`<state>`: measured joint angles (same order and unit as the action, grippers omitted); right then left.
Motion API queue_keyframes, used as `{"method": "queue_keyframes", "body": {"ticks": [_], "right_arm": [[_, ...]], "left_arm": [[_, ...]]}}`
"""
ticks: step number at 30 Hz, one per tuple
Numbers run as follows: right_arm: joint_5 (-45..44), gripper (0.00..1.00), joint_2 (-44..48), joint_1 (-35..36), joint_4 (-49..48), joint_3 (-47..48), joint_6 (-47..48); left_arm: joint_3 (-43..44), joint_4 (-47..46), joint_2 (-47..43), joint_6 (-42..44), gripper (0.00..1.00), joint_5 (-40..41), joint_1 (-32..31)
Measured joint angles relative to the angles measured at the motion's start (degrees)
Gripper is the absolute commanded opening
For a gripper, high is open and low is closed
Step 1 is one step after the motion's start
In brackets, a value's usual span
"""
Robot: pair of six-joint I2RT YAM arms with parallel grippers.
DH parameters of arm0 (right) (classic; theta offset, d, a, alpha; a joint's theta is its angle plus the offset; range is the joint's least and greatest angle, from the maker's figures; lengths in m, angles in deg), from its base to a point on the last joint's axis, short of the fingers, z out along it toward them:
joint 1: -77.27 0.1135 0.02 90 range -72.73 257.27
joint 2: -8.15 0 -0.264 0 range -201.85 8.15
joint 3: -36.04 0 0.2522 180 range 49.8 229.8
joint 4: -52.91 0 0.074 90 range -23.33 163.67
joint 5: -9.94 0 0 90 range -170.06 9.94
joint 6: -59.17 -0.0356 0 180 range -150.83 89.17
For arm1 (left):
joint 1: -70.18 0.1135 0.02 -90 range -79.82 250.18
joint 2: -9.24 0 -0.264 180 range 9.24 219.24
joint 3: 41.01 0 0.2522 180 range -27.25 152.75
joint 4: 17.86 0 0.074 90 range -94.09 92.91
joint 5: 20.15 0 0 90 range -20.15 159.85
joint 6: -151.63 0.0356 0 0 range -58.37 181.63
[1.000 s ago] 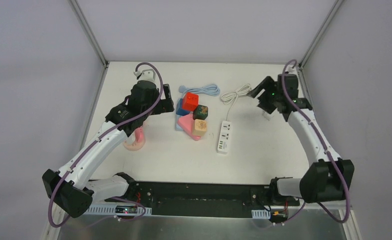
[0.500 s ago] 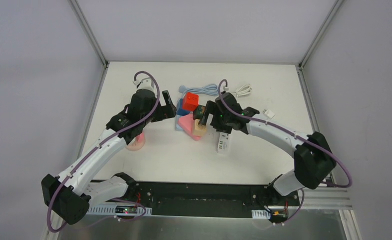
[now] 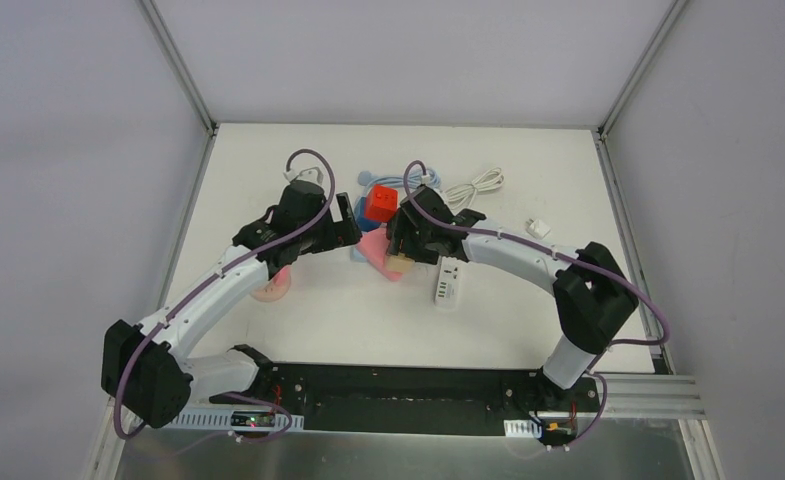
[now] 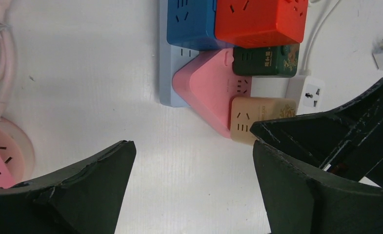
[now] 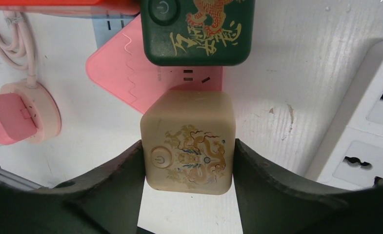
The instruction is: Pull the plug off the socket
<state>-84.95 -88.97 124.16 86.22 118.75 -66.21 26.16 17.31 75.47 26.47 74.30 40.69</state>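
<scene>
A beige cube plug [image 5: 187, 141] with a dragon print is plugged into the edge of a pink triangular socket [image 5: 126, 68]. My right gripper [image 5: 187, 163] is shut on the beige cube, one finger pressed on each side. In the top view the right gripper [image 3: 404, 246] sits over the cube cluster, and only a bit of the beige cube [image 3: 400, 265] shows. My left gripper [image 4: 194, 161] is open and empty above bare table, just left of the cluster; it also shows in the top view [image 3: 346, 226]. The beige cube [image 4: 255, 119] shows near its right finger.
A dark green cube [image 5: 197, 29] is plugged into the pink triangular socket; a red cube [image 3: 382, 200] and a blue cube [image 4: 189, 19] sit on a light blue strip [image 4: 166, 73]. A white power strip [image 3: 449, 282] lies to the right. A small white plug [image 3: 538, 227] and a coiled white cable [image 3: 473, 187] lie far right. A pink round socket [image 3: 268, 285] lies left.
My right arm swung from the far right to the cluster and closed on the beige cube. The small white plug now lies on the table. My left gripper moved right toward the cluster.
</scene>
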Motion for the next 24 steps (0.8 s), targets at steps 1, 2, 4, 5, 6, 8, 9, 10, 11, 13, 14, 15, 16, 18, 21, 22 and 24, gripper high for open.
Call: {"method": "queue_keyframes", "body": {"ticks": [1,2,4,5,6,8,9,10,11,13,14,15,16,18,21,22,24], "right_arm": [[-0.2,0.5,0.0,0.1,0.0,0.0,0.2],[-0.3,0.46,0.0,0.1,0.0,0.1,0.3],[-0.5,0.41,0.1,0.2,0.1,0.1,0.6],[-0.5,0.4,0.1,0.2,0.1,0.1,0.7],[-0.5,0.39,0.2,0.2,0.1,0.0,0.9],[-0.7,0.39,0.6,0.2,0.3,-0.2,1.4],[-0.7,0.39,1.0,0.2,0.5,-0.6,1.7],[-0.7,0.39,1.3,0.2,0.6,-0.9,2.1],[-0.7,0.43,2.3,0.2,0.9,-1.7,2.7],[-0.6,0.61,3.2,0.2,1.4,-2.5,3.4],[-0.5,0.67,3.8,0.2,1.7,-3.0,3.7],[-0.4,0.72,4.4,0.2,2.2,-3.4,4.0],[-0.5,0.78,4.6,0.2,2.7,-3.6,4.2],[-0.5,0.82,4.7,0.2,3.1,-3.6,3.8],[-0.7,0.82,4.7,0.2,3.4,-3.6,2.7],[-0.7,0.8,4.7,0.2,3.5,-3.6,2.4],[-0.7,0.76,4.7,0.2,3.6,-3.4,2.2]], "left_arm": [[0.0,0.0,0.5,-0.1,0.95,-0.3,0.0],[0.0,0.0,1.3,-0.2,0.94,-0.9,0.0],[0.0,-0.1,3.0,-0.3,0.93,-1.7,0.0],[0.0,-0.1,3.8,-0.4,0.93,-2.3,0.0],[0.0,-0.1,4.8,-0.4,0.92,-3.0,0.0],[0.0,-0.2,6.6,-0.5,0.92,-4.5,0.0],[0.0,-0.2,7.5,-0.5,0.92,-5.2,0.0],[0.0,-0.3,8.2,-0.5,0.92,-6.0,0.0],[0.0,-0.6,8.9,-0.5,0.91,-7.0,0.0],[0.0,-1.4,10.3,-0.6,0.93,-8.5,0.0],[0.0,-1.9,11.0,-0.9,0.95,-9.5,0.0],[0.0,-2.5,11.8,-1.1,0.96,-10.5,0.0],[0.0,-3.5,13.1,-1.7,0.97,-11.6,0.0],[0.0,-4.1,14.2,-2.0,0.97,-12.5,0.0],[0.1,-5.0,16.3,-3.0,0.96,-13.5,0.0],[0.3,-5.2,17.1,-3.2,0.96,-13.7,0.0],[0.9,-5.3,18.6,-3.5,0.95,-14.1,0.0]]}}
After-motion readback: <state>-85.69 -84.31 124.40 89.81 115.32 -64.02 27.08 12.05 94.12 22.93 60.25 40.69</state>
